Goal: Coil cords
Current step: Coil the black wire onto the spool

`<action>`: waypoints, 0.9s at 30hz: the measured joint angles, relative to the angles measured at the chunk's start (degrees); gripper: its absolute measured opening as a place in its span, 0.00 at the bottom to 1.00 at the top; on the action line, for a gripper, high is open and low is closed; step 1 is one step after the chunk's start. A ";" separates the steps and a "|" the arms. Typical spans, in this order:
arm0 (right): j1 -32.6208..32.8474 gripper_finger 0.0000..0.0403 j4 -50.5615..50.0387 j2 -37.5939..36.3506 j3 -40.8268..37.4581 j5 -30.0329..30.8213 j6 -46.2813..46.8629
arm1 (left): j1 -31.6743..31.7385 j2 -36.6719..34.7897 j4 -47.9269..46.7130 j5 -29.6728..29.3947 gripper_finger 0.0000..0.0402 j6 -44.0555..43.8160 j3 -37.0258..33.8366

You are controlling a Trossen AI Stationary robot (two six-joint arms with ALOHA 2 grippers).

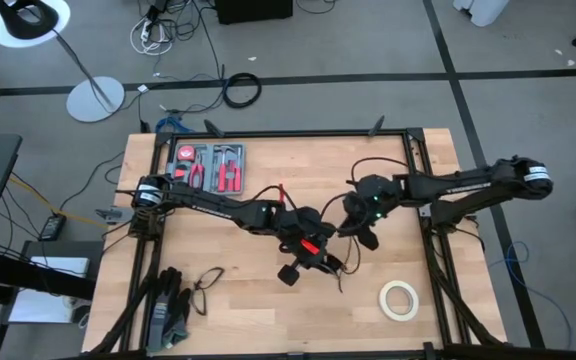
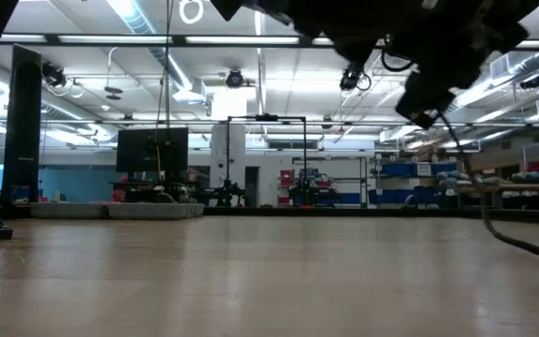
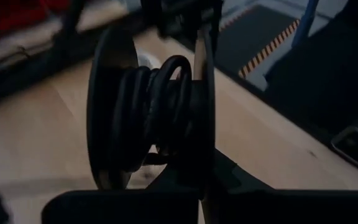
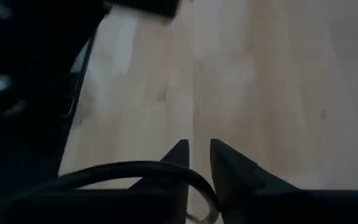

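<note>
Mid-table, cords (image 1: 320, 262) between end effectors

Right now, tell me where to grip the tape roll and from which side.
Take the tape roll by its wall from straight above, one finger in the hole, one outside: it lies flat on the table, hole up, standing clear. The right gripper is nearer; the left gripper holds the coiled cord.

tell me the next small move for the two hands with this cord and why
Probably the right hand should lay another loop onto the bundle. The left hand grips several coiled turns of cord, while a loose length crosses the right fingers and trails over the table.
</note>
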 joint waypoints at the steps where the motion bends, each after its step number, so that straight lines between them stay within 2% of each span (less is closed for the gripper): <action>1: 1.06 0.18 -1.93 -0.81 0.00 0.95 1.57 | 0.00 0.00 -1.52 -0.08 0.00 -0.14 0.00; 8: 7.52 0.20 -8.93 -3.29 0.00 5.06 9.59 | 0.11 -0.02 -5.61 -2.20 0.00 -2.90 -2.51; 12: 8.84 0.20 -11.88 -4.14 0.00 1.45 11.64 | 0.13 -0.02 -5.80 -5.57 0.00 -3.49 -3.76; 15: 8.69 0.20 -13.37 -5.04 0.00 1.46 11.45 | 0.13 -0.02 -6.43 -6.88 0.00 -4.42 -3.78; 20: 8.60 0.19 -17.09 -6.74 0.00 0.49 10.32 | 0.52 -0.02 -10.59 -7.26 0.00 -6.41 -3.79; 27: 8.23 0.21 -24.10 -8.15 0.13 -1.70 10.69 | 0.44 -0.02 -10.97 -8.11 0.00 -6.27 -3.80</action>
